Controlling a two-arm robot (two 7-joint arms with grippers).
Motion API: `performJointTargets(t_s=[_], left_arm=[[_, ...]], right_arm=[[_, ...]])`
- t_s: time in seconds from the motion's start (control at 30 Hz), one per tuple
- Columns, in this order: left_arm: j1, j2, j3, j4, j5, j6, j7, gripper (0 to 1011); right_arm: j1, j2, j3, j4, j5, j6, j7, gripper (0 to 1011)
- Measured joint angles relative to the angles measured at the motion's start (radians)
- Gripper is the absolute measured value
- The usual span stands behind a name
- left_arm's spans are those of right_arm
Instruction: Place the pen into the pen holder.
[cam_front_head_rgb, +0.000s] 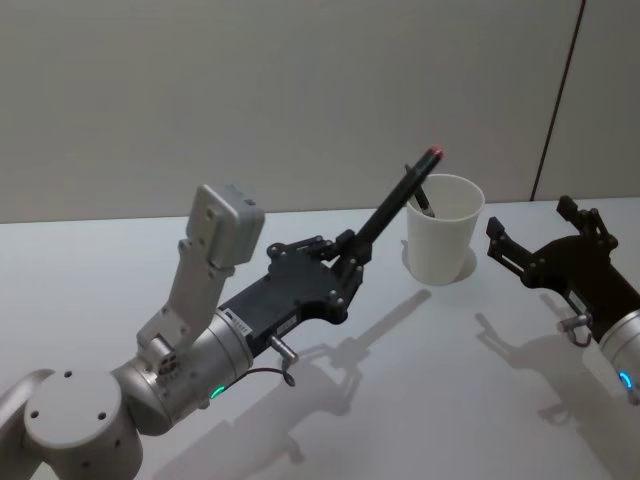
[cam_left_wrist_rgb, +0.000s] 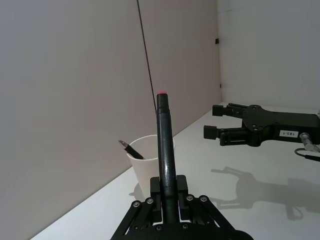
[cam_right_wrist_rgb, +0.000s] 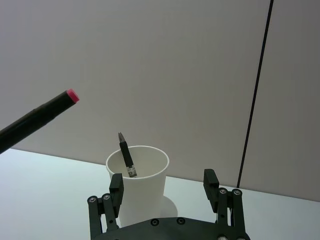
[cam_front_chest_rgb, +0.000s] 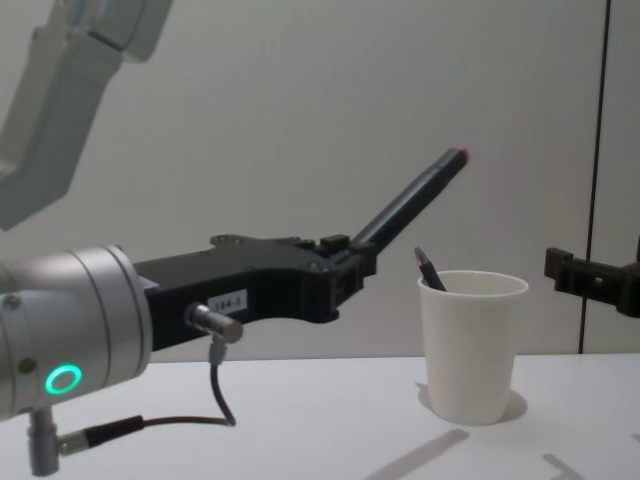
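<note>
I run this step with the left gripper (cam_front_head_rgb: 350, 262), and doing it well looks like a wrist job. The free end has to swing over and point down into the cup's mouth before I let go. I'd bring the claw higher and past the near rim first, then tip it. That should keep the shaft from knocking the light paper wall over.

The claw is clenched on the pen (cam_front_head_rgb: 395, 205), both fingers clamped on its lower end, and it touches nothing else. From the grip the black shaft slants up and away. In the chest view its red-capped end hangs above the cup's near rim, well clear of it.

Just beyond the claw stands the pen holder (cam_front_head_rgb: 445, 240), a white paper cup upright on the table (cam_front_head_rgb: 120, 270). A second pen (cam_right_wrist_rgb: 126, 155) already leans inside, so I'd aim for the free side of the mouth.

Past the cup, on its far side from my claw, the right gripper (cam_front_head_rgb: 530, 222) waits, spread wide and holding nothing.
</note>
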Motion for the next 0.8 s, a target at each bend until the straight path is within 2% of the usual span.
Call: performJointTargets(t_s=[0.4,0.8], left_arm=[[-0.027,-0.022,0.015,0.026,0.080,-0.033,-0.055,177],[-0.041,-0.036,0.025,0.041,0.116,-0.057,-0.081,177]], right_arm=[[0.000,0.000,0.000,0.000,0.000,0.000,0.000,1001],[0.000,0.000,0.000,0.000,0.000,0.000,0.000,1001]])
